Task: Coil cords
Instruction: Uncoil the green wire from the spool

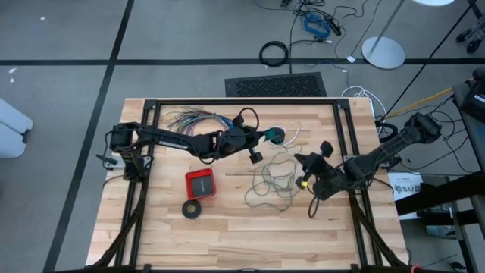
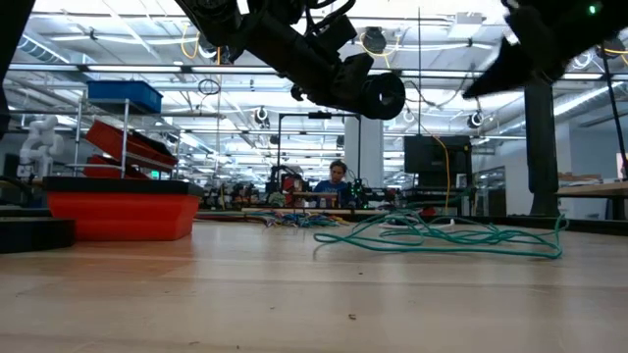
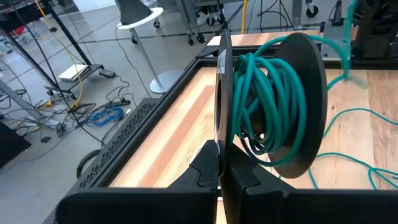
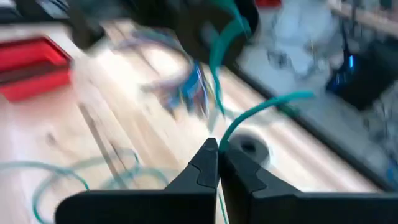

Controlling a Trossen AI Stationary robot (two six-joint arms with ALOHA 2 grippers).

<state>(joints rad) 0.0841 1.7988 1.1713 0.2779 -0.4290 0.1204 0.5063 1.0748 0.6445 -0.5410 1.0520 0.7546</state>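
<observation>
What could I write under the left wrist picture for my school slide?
The left gripper holds a black spool wound with green wire above the wooden table.

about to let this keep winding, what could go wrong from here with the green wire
1. The left claw pinches only one rim of the spool, so a tug could twist it loose.
2. The right claw is shut on the green wire; the thin strand may slip out.
3. The loose tangle on the table could knot or snag as it feeds.
</observation>
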